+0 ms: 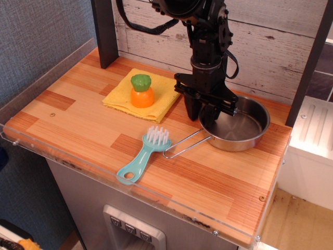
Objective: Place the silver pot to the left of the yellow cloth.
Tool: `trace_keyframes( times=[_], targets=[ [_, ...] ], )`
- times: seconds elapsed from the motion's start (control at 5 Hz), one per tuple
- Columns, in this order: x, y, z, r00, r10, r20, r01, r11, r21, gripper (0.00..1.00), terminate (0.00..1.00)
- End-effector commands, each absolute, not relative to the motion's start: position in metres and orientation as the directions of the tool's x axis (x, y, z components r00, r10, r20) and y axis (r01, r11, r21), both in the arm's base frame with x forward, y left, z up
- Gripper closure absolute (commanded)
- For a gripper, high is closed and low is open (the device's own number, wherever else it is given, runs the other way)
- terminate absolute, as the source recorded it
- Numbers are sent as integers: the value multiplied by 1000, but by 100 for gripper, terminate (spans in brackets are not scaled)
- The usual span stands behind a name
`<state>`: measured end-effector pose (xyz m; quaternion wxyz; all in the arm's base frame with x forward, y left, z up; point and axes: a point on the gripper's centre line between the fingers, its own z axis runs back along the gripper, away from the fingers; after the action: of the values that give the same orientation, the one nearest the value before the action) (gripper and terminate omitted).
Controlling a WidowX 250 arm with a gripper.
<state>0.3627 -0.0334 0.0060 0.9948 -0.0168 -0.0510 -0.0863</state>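
Steel rim pinched: the tool is down on the near-left edge of the silver pot.

Its two black prongs look drawn close together across the pot's rim, one inside and one outside, so I judge the grip made or nearly so, though the contact itself is too dark to confirm. The pot sits on the counter by the back right corner, wire handle pointing toward the front edge. By my reading, nothing has been carried over yet; lift, crossing and set-down all remain. The yellow cloth lies toward the back, mid-counter, with an orange-and-green toy vegetable on it. A teal brush lies near the front edge, just beside the handle tip, near a low path leftward.
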Motion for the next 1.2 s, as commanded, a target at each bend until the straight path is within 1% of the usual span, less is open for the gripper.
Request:
trace_keyframes(
  times=[0.0, 0.2, 0.4, 0.6, 0.8, 1.0],
  targets=[
    [358, -43, 20, 974, -156, 166, 163, 986, -29, 100, 0],
    [354, -46, 20, 978, -123, 167, 136, 988, -69, 100, 0],
    [347, -51, 41, 974, -106, 203, 135, 982, -132, 100, 0],
    [333, -36, 78, 963, -79, 258, 127, 976, -176, 100, 0],
    [313, -4, 111, 955, -49, 293, 111, 974, -199, 100, 0],
    [291, 42, 123, 967, -57, 247, 92, 987, -130, 100, 0]
  ],
)
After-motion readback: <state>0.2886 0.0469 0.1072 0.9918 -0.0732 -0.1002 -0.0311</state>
